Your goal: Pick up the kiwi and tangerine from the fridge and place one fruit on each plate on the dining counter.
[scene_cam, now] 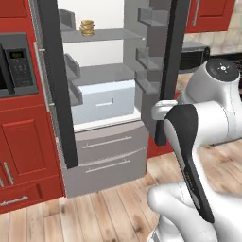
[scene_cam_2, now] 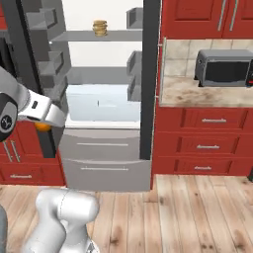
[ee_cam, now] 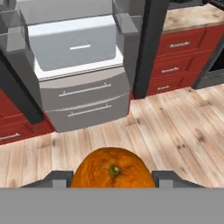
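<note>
The tangerine [ee_cam: 111,168], bright orange with a small green stem spot, sits between my gripper's [ee_cam: 113,178] two grey fingertips [ee_cam: 59,178] at the bottom of the hand view, so the gripper is shut on it. From the right base view a sliver of the tangerine [scene_cam_2: 43,127] peeks out under my wrist, in front of the fridge's left door. The fridge [scene_cam: 104,101] stands open ahead, with a pale grey interior, glass shelves and a white crisper box. The kiwi, the plates and the dining counter are out of view.
Both dark fridge doors [scene_cam: 56,85] stand swung outward with grey bins. A stack of golden-brown discs [scene_cam_2: 100,27] rests on the upper shelf. Two grey drawers [ee_cam: 83,103] lie below. A toaster oven [scene_cam_2: 222,68] sits on the stone counter at right, above red cabinets. A wood floor [ee_cam: 175,127] lies below.
</note>
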